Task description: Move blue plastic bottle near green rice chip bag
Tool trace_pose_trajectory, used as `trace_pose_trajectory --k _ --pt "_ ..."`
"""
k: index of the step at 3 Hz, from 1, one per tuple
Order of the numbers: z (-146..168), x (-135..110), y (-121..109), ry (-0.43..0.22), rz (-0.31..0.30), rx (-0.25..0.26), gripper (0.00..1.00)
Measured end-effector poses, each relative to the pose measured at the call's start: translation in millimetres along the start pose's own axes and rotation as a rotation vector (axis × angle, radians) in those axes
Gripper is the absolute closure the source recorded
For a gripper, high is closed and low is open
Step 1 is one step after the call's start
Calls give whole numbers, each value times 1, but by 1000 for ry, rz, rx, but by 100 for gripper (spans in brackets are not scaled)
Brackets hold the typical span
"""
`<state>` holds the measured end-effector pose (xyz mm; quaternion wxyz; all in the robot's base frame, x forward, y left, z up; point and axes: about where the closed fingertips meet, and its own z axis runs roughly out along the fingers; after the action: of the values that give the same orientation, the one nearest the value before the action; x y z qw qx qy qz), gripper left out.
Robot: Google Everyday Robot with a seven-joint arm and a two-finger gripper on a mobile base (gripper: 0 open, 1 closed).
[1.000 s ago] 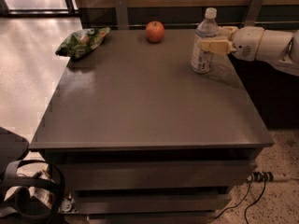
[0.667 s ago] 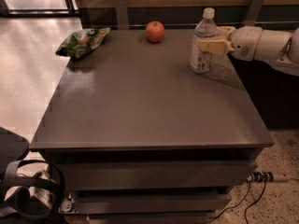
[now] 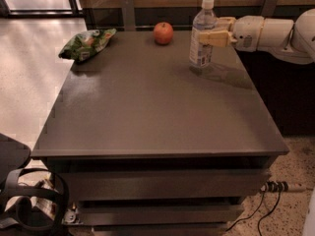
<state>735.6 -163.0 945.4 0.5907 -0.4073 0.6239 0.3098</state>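
near apple (image 3: 163,33): blue plastic bottle (image 3: 201,54) upright in end effector (image 3: 209,32)

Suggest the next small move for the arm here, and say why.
Probably carry the tall clear blue-labelled plastic bottle toward the picture's left across the grey table, passing in front of the round red apple. The gripper grips the bottle at the right rear, while the wrinkly green rice chip bag lies at the far left corner, well apart.
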Motion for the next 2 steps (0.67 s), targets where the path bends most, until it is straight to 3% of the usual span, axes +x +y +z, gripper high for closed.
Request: trace_pose_trajectory --k 1,2 --pt "37 -39 14 -28 6 -68 100" --pt "62 -71 32 -35 12 -100 100"
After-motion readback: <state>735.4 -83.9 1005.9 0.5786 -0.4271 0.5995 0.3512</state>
